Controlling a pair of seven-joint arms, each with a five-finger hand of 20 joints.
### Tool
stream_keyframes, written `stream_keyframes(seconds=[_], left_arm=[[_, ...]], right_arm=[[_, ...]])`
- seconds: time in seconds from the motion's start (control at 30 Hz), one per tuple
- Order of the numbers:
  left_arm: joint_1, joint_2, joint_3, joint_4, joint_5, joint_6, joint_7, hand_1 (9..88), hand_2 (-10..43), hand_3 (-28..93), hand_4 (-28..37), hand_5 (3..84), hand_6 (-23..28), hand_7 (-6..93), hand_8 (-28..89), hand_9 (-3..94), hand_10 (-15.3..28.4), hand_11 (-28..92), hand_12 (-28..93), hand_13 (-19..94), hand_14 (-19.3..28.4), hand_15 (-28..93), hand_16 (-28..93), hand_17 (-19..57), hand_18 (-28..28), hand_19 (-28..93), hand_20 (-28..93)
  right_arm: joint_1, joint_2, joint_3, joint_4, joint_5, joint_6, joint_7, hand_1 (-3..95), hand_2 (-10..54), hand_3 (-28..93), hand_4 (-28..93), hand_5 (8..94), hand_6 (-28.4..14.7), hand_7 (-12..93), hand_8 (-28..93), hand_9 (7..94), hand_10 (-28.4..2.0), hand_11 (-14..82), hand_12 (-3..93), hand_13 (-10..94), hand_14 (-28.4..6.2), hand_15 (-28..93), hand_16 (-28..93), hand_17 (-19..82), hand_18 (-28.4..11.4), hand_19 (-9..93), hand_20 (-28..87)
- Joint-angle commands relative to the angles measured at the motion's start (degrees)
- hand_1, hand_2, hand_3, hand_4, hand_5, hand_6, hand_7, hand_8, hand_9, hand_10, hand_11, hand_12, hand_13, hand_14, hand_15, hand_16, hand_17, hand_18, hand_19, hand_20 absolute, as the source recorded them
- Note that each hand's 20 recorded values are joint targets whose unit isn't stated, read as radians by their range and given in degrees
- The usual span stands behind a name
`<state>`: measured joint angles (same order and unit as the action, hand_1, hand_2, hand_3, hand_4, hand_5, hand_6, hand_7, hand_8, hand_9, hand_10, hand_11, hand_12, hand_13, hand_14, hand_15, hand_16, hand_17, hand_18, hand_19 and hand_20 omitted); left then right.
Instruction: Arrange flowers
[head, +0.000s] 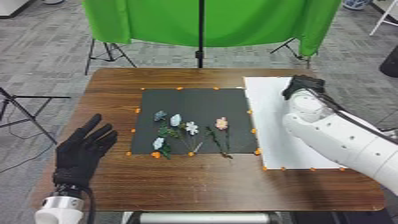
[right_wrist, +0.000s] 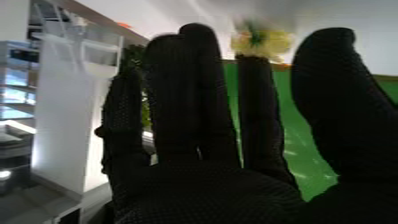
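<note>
My right hand (head: 304, 85) is over the far end of the white sheet (head: 282, 135) in the head view. In the right wrist view the same hand (right_wrist: 209, 185) is open with straight fingers. A yellow flower (right_wrist: 266, 44) shows beyond its fingertips, and green leaves (right_wrist: 133, 56) stand partly behind the fingers; whether they touch the hand I cannot tell. On the dark mat (head: 235, 100) lie a pink flower (head: 221, 123), a white flower (head: 191, 128), a pale bloom (head: 175, 120), a light blue one (head: 159, 143) and a dark bluish one (head: 160, 115). My left hand (head: 78, 155) is open left of the mat.
The brown table (head: 178, 187) carries the mat and the white sheet side by side, with orange markers (head: 156, 155) along their edges. A green backdrop (head: 160, 22) hangs behind the table's far edge, and black stands rise from the floor around it.
</note>
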<state>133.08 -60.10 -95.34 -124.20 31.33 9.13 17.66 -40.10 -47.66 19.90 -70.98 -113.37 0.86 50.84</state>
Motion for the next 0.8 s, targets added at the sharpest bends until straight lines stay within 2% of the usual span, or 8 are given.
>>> stream_keyframes(seconds=[0.03,0.13,0.2,0.3,0.4,0.57,0.7,0.8], left_arm=[[-0.2,-0.85,-0.33,0.38,0.84,-1.45,-1.82,21.7,5.8,82,-25.8,36.7,8.9,11.1,-9,35.5,21.2,22,11,23,28.4,50,-9,-10.2,27.6,57,6],[-0.3,-1.39,-0.54,0.49,1.26,-2.14,-2.73,21.7,5.9,82,-25.8,36.6,8.9,11.2,-9,35.5,21.2,22,11,23,28.4,50,-9,-10.3,27.6,57,6],[-0.2,-1.38,-0.43,0.47,1.28,-2.05,-2.53,21.8,5.9,82,-25.9,36.7,8.9,11.1,-9,35.5,21.2,22,11,23,28.4,50,-9,-10.2,27.5,57,6],[0.4,-1.61,-0.62,0.26,1.32,-1.8,-2.42,21.7,5.9,82,-25.8,36.7,8.9,11.1,-9,35.5,21.2,22,11,23,28.4,50,-9,-10.2,27.5,57,6],[0.9,-1.95,-0.95,0.02,1.41,-1.57,-2.56,21.7,6.0,82,-25.8,36.8,8.9,11.1,-9,35.5,21.2,22,11,23,28.4,50,-9,-10.2,27.6,57,6],[1.2,-3.18,-1.38,0.05,1.78,-2.16,-3.7,21.7,6.0,82,-25.7,36.9,9.0,11.1,-9,35.5,21.2,22,11,24,28.4,50,-9,-10.2,27.5,57,6],[0.9,-3.52,-1.46,0.21,2.13,-2.68,-4.12,21.7,5.9,82,-25.9,36.8,9.0,11.2,-9,35.4,21.3,22,11,23,28.4,50,-9,-10.3,27.5,57,6],[1.3,-3.45,-1.76,-0.07,1.99,-2.11,-3.5,21.6,5.9,82,-25.8,36.8,9.0,11.3,-9,35.4,21.3,22,11,23,28.4,50,-9,-10.4,27.5,57,6]], right_arm=[[1.5,0.8,-3.5,1.1,-5.2,3.9,-0.4,43.8,-9.5,72,-28,71.7,7.1,14,-8,74.7,-7.8,22.3,15.8,65,-7.3,66,15,20,-22.6,76,41],[1.7,0.6,-5.2,1.6,-7.7,5.5,-0.5,50.3,-9.5,64,-28,80.6,7.1,12,-4,82.2,-5.4,15.2,23.3,69,-5.9,66,17,22,-21.6,77,41],[1.2,0.8,-5.2,1.4,-8.5,5.5,-0.7,52.6,-9.5,63,-28,84.4,7.7,13,-3,87.1,-4.7,11.9,27.6,71,-4.7,66,18,23,-20.9,78,41],[0.5,1.9,-5.5,0.3,-9.9,7.5,-1.3,56.1,-9.5,61,-28,87.2,6.5,12,-1,91.3,-4.5,11.5,30.7,73,-3.4,68,20,25,-19.5,79,40],[0.2,3.8,-6.4,-2.4,-10.7,12.1,-1.0,56.8,-9.5,61,-28,88.2,6.1,13,0,92.9,-4.8,12.7,31.5,74,-3.1,68,20,26,-18.6,81,40],[-1.7,7.2,-5.3,-11.7,-12.1,19.4,1.5,55.2,-9.5,65,-28,88.8,5.3,13,0,93.4,-5.3,14.7,31.1,75,-3.0,69,20,27,-18.3,82,40],[-6.7,10.6,-2.6,-22.0,-15.8,23.7,2.3,54.3,-9.5,67,-28,89.1,4.7,13,0,93.5,-5.8,15.7,30.9,76,-3.1,69,20,27,-18.8,83,40],[-14.2,10.6,2.8,-29.1,-16.7,26.5,2.6,53.6,-9.5,69,-28,89.2,4.5,13,0,93.6,-5.9,16.2,30.6,76,-3.1,69,20,26,-18.6,84,39]])
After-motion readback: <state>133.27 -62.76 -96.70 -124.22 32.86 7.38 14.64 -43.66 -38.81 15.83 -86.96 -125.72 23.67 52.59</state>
